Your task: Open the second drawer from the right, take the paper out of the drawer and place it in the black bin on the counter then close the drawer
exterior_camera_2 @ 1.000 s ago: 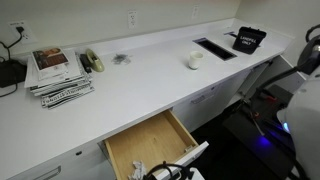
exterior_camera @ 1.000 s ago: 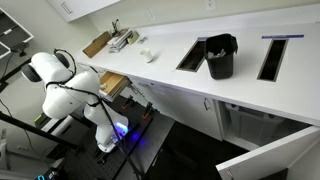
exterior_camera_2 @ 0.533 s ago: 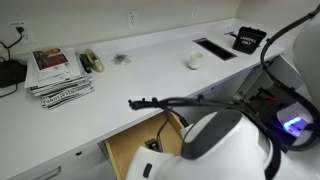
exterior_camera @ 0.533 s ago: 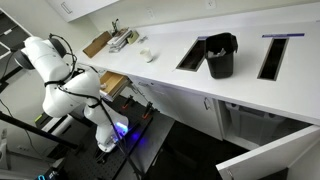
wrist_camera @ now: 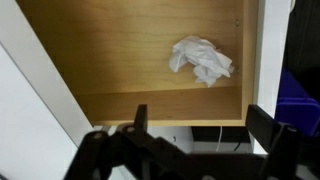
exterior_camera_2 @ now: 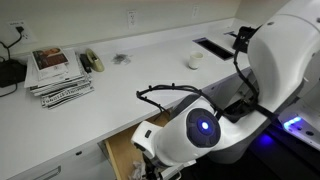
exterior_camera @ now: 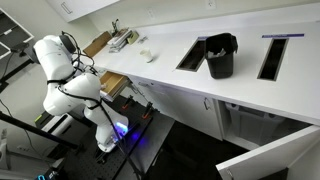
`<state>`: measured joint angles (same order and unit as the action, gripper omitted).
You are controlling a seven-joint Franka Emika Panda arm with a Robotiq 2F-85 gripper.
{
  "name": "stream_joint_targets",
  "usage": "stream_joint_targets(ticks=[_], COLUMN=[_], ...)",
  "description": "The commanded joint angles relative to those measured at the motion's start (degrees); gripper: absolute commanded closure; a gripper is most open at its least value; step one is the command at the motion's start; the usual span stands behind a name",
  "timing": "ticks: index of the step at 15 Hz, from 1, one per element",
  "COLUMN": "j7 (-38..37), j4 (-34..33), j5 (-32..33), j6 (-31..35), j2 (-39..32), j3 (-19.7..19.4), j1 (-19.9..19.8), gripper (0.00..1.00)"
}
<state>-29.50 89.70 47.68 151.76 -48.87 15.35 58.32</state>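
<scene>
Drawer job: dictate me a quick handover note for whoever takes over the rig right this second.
Claw: open, empty, above the open drawer.
Paper: crumpled wad lying on the drawer's wooden floor, not gripped.
Black bin: upright on the counter, beside a dark cut-out.
Done: drawer opened.
Left: grasp the paper, drop it in the black bin, close the drawer.

arm [exterior_camera: 68,80] is all chunky white rounded shells with dark seams, thin black cable [exterior_camera_2: 165,92] looping off it, a blue glowing dot [exterior_camera_2: 205,125] on one joint, black gripper [wrist_camera: 200,118].
</scene>
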Motion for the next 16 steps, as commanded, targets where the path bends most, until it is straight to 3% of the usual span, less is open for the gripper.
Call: stream_joint_targets(ticks=[1,6,7,10,16], j7=[-0.1,-1.6,1.3,6.8,24.7], j4=[0.9,-0.1,-0.3,-1.2,-3.9], j5=[-1.6,-0.6,-2.3,-7.5,-24.1], j6=[4.7,5.0,5.0,4.6,3.9], j2=[-0.4,-1.7,-2.2,-2.2,-5.7], j3=[-3.6,-4.4,-3.8,-6.9,-3.8], j1=[2.0,2.4,1.5,1.9,-2.7], gripper=[0.00,0.00,0.00,0.00,0.00])
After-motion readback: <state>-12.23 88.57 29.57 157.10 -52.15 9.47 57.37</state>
